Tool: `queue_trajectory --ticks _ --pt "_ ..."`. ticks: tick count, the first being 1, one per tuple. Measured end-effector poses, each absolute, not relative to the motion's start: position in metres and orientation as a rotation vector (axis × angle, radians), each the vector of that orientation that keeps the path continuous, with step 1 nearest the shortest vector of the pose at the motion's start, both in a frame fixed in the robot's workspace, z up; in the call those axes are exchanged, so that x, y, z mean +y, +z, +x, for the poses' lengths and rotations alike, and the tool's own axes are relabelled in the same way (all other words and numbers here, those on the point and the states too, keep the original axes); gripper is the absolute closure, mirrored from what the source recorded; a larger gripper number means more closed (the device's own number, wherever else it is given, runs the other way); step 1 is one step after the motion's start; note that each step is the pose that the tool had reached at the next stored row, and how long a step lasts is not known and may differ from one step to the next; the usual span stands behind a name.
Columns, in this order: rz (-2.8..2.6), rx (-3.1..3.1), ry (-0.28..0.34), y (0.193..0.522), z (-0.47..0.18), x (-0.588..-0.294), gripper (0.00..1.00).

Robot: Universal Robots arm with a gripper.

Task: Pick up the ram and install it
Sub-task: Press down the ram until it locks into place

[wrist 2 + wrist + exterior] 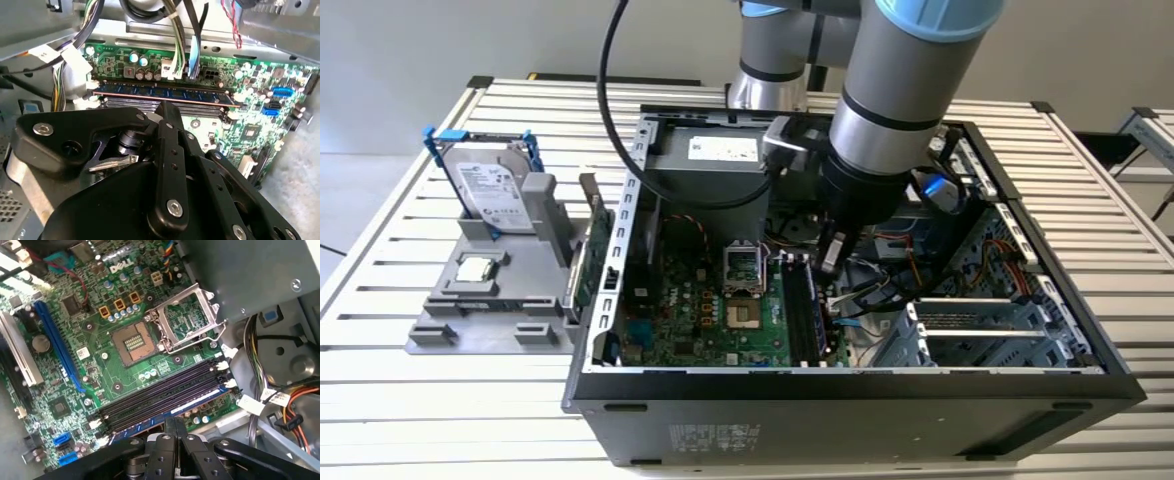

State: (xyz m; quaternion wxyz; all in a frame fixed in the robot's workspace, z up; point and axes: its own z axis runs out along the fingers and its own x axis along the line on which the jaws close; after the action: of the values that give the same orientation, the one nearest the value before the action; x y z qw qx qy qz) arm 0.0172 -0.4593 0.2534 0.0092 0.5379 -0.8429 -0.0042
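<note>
Gripper (167, 112) fingers together, just above ram (165, 95) seated in slot; press evenly, straight down.

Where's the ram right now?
In the second wrist view the ram stands on edge in a memory slot on the motherboard, just beyond the gripper, beside the empty slots.

hard drive (494, 185), processor chip (478, 268), computer case (854, 405)
</note>
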Motion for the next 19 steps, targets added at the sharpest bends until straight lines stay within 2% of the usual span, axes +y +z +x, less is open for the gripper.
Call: queue_trajectory --ticks 19 --pt "2.005 -2.406 -0.032 0.2520 0.0172 -0.4590 1.00"
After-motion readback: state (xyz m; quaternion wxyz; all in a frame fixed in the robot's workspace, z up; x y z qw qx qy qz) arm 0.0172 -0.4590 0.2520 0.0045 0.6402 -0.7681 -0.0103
